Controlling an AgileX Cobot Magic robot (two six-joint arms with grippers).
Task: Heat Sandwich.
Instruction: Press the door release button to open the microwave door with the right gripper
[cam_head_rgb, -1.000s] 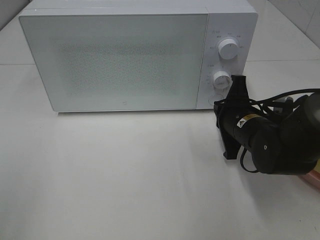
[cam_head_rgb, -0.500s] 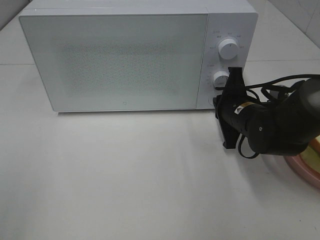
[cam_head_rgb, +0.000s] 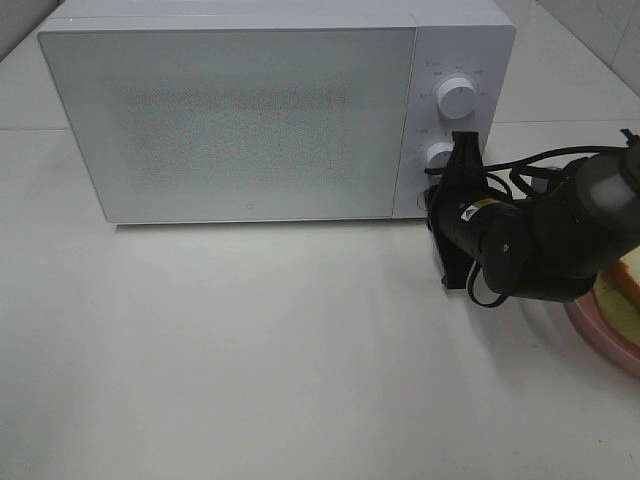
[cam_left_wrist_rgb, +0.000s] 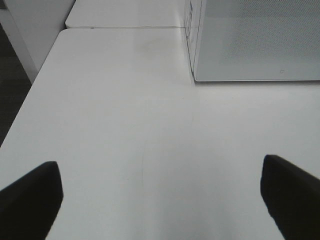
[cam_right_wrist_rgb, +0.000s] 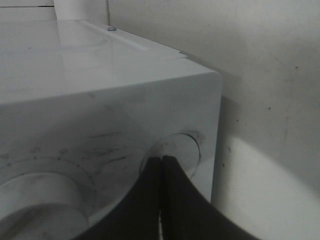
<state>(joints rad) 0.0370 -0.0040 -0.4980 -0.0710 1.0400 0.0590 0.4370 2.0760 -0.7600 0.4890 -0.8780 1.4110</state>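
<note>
The right claw (cam_right_wrist_rgb: 161, 161) is shut tight with nothing in it; its tip is right at the round button (cam_right_wrist_rgb: 176, 150) low on the front of the white microwave (cam_head_rgb: 240, 120), under the two knobs (cam_head_rgb: 458, 98); the microwave door is closed; the sandwich (cam_head_rgb: 628, 268) sits on the pink plate (cam_head_rgb: 600, 325) at the right edge of the table (cam_head_rgb: 250, 350), partly hidden by the black arm; the left claw (cam_left_wrist_rgb: 160, 200) is wide open above the table, holding nothing.

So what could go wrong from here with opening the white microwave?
The shut right gripper meets the round white button off-centre, so it might slip off and leave the white microwave door closed. The black arm hangs close to the round pink plate; pulling back could knock the small white-bread sandwich.
</note>
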